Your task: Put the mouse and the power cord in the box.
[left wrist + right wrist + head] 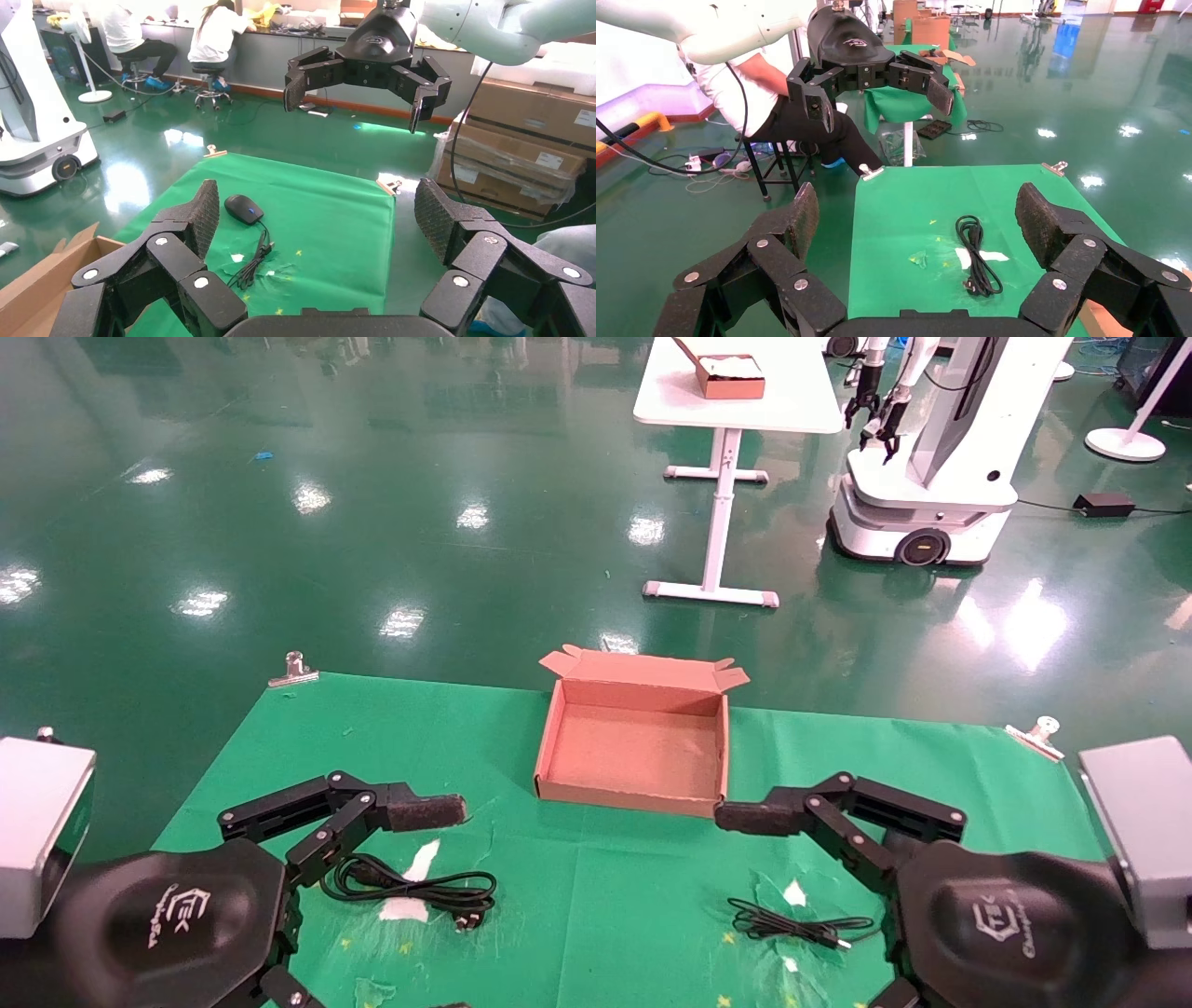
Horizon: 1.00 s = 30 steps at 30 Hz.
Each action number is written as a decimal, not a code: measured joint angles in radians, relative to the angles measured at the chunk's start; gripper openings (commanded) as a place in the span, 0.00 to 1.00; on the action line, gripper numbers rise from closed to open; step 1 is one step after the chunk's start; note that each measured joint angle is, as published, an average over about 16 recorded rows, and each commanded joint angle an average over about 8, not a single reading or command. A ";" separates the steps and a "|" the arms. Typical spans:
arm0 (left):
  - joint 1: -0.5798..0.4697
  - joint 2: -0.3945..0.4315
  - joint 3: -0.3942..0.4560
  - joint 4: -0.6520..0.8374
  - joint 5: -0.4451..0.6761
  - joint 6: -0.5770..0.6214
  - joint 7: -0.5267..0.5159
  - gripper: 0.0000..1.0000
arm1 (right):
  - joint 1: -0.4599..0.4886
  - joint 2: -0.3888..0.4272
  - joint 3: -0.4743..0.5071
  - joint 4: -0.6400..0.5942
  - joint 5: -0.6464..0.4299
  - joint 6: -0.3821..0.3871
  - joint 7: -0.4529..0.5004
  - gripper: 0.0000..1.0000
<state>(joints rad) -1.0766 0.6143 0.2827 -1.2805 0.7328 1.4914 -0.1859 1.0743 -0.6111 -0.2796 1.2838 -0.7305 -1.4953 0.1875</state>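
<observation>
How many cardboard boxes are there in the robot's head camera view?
2. An open, empty box sits on the green cloth between the grippers; another box with white contents rests on the far white table.

The left gripper (424,887) hovers at the near left with its fingers spread wide, pointing inward. The right gripper (745,887) mirrors it at the near right, equally wide.

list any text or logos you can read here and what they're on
White logo on the left end effector housing: looks like "TEK", with a smaller line under it too blurred to read.
Same white logo on the right end effector housing: same "TEK", smaller line unreadable.
Box, mouse, power cord: no text visible.
</observation>
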 measured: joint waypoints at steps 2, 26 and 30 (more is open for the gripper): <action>0.000 0.000 0.000 0.000 0.000 0.000 0.000 1.00 | 0.000 0.000 0.000 0.000 0.000 0.000 0.000 1.00; 0.000 0.000 0.000 0.000 0.000 0.000 0.000 1.00 | 0.001 0.000 -0.001 -0.001 -0.001 0.000 -0.001 1.00; 0.001 0.000 0.001 0.001 0.002 0.000 0.001 1.00 | 0.002 0.003 -0.001 -0.004 -0.004 -0.004 -0.002 1.00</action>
<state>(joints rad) -1.0756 0.6144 0.2838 -1.2799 0.7351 1.4917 -0.1851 1.0762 -0.6082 -0.2809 1.2799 -0.7340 -1.4990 0.1856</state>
